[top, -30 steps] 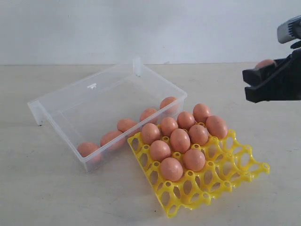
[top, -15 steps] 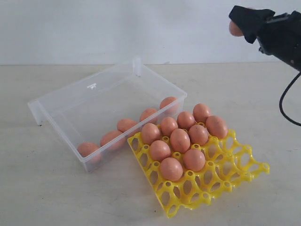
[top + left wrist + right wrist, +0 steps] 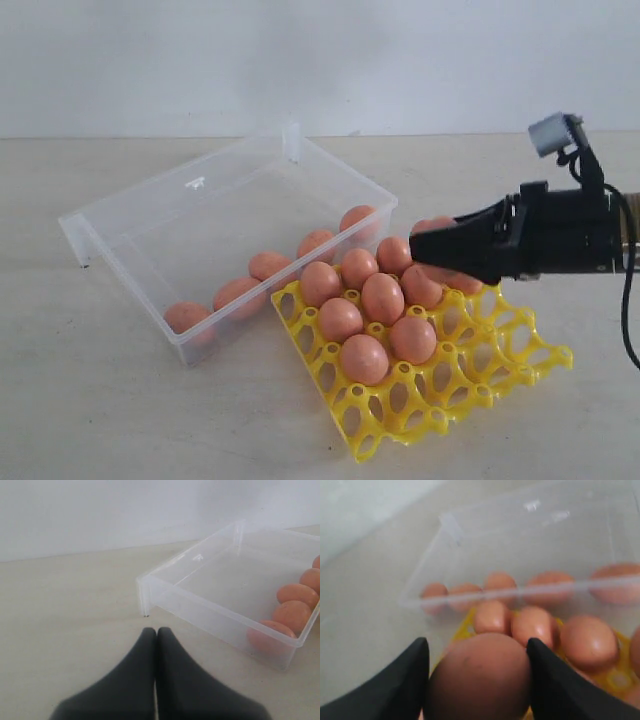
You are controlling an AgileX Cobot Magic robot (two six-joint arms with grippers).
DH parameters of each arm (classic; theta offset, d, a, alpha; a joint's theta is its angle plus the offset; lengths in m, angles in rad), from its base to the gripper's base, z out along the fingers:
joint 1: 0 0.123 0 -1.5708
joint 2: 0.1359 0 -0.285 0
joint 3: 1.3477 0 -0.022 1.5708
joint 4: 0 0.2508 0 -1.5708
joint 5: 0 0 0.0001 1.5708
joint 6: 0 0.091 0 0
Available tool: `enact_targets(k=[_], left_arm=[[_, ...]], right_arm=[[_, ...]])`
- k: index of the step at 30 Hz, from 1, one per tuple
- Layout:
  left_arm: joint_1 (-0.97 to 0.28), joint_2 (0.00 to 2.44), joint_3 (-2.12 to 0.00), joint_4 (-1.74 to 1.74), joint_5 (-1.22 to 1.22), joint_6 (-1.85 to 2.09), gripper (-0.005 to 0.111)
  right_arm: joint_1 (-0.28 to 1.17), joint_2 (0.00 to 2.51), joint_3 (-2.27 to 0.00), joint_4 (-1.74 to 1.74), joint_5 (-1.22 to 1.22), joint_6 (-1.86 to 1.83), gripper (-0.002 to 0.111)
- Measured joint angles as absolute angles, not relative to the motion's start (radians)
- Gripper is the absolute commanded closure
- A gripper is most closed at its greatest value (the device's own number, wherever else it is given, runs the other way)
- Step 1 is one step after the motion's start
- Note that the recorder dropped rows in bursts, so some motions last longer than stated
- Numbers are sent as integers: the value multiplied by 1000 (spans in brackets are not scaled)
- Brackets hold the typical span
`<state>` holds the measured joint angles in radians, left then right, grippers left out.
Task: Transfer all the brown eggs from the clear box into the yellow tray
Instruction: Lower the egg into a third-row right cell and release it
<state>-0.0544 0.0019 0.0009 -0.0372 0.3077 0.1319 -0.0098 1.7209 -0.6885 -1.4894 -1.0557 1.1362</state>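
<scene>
Exterior view: The right gripper (image 3: 432,250) reaches in from the right, low over the far right part of the tray (image 3: 500,365). Its fingers hide the cups beneath, so the carried egg cannot be told apart from seated ones here. Eight eggs (image 3: 382,297) show plainly in the tray. Five more lie in a row along the near right wall of the box (image 3: 130,215), which stands just left of the tray

Left wrist view: The left gripper (image 3: 156,645) hangs above the table (image 3: 65,605), near the left corner of the box, with its fingers pressed together and holding nothing. Box eggs show at one edge

Right wrist view: The right gripper's fingers (image 3: 405,680) are clamped on one egg (image 3: 477,680) across its widest part, one pad on each side. Tray eggs and the box row lie beyond it

Handling, as a judgement: Each egg is likely light, rigid and brittle. The matte shell should give fair friction, but the curved surface can slip out if gripped off-centre. Take hold across the middle, pads opposed, with gentle force. Lower the egg into an empty cup before release, and avoid knocking seated neighbours or the tray posts
</scene>
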Motion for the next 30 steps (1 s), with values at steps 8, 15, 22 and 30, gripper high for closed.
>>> enact_targets(k=[8, 15, 22, 30], left_arm=[[-54, 2, 1, -37, 308, 132, 111], [-54, 2, 1, -37, 308, 132, 111], [-54, 2, 1, -37, 308, 132, 111], [-54, 2, 1, -37, 308, 132, 111]], right_arm=[[61, 1721, -673, -1590, -832, 1133, 109], [127, 1721, -673, -1569, -672, 1123, 109], [140, 1721, -673, -1541, -619, 1115, 109], [140, 1721, -673, -1519, -612, 1099, 81]])
